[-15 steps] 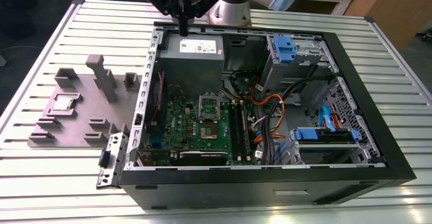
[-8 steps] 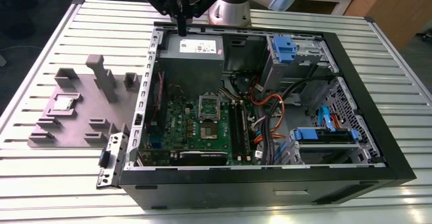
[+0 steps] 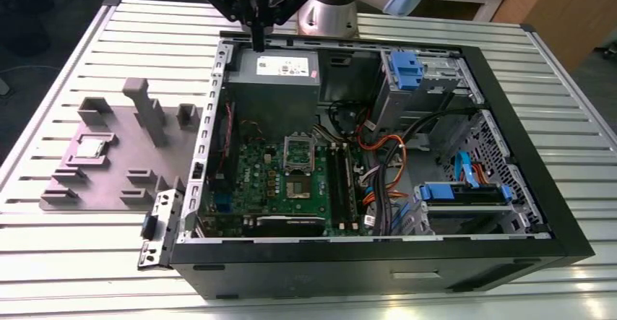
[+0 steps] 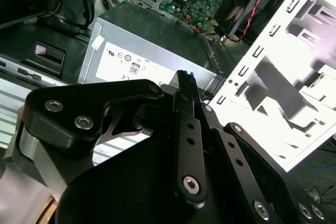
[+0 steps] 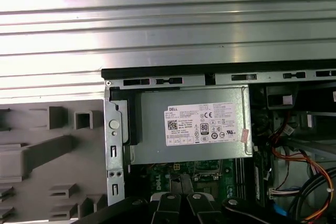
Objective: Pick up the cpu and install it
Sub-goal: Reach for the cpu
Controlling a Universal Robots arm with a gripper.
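As the black gripper (image 3: 259,45) hangs, fingers (image 4: 185,90) clenched empty, over the grey labelled metal box (image 3: 274,92), descending could strike it.

PC case (image 3: 366,266) sits on table (image 3: 540,60). Tray (image 3: 111,190) lies just beside it, on exterior view's left, w/ cpu (image 3: 92,149) on it. Inside case: power supply (image 3: 274,92) at far end, motherboard (image 3: 259,179) in front of it, drive bays (image 3: 415,89) to exterior view's right.
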